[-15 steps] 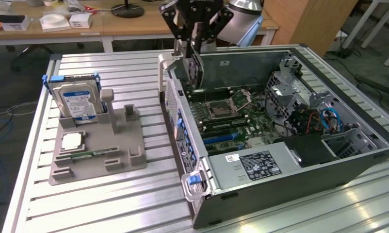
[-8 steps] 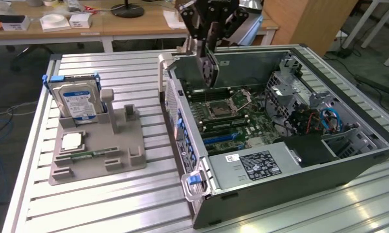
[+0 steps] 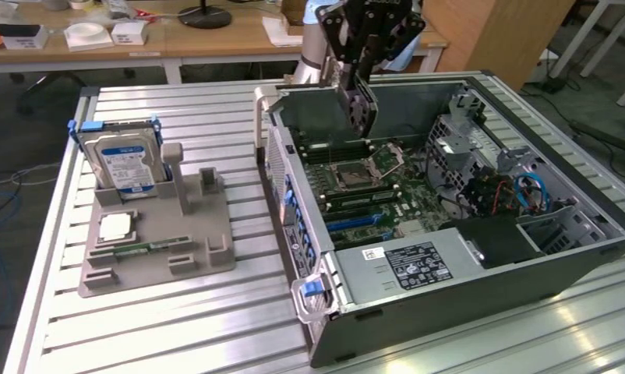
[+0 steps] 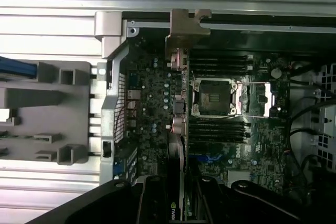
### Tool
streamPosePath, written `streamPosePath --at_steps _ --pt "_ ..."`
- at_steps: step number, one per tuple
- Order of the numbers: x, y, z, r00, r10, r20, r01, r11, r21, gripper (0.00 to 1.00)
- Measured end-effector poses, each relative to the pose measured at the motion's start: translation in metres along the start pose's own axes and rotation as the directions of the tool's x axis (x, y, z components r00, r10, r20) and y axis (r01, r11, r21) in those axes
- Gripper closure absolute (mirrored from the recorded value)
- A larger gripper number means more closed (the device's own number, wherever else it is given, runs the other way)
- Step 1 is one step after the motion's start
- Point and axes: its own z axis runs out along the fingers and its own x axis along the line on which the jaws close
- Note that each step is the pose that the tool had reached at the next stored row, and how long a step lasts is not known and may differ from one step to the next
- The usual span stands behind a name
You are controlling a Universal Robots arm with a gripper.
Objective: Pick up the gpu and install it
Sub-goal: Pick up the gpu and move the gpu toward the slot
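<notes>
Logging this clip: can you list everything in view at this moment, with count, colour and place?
computer case: one, dark grey, side open, toward the exterior view's right on the table
motherboard: one, green, inside the case
gpu: one, dark board, held upright above the motherboard
holder: one, grey, at the exterior view's left of the case
hard drive: one, blue-white label, upright in the holder
memory stick: one, green, lying in the holder
table: one, silver, slatted
gripper: one, black, closed on the gpu
</notes>
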Motion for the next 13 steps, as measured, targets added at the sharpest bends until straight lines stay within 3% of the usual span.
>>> streamPosePath --at_steps 5,10,13 --pt "-0.010 -0.0001 -0.0004 1.0000 0.000 0.0049 0.000 1.0000 0.0000 0.74" --pt "-0.023 -0.0002 -0.0011 0.9998 -0.001 0.0197 0.001 1.0000 0.0003 0.74" --pt "-0.030 -0.0003 -0.0012 0.9995 -0.002 0.0331 0.002 1.0000 0.0003 0.74"
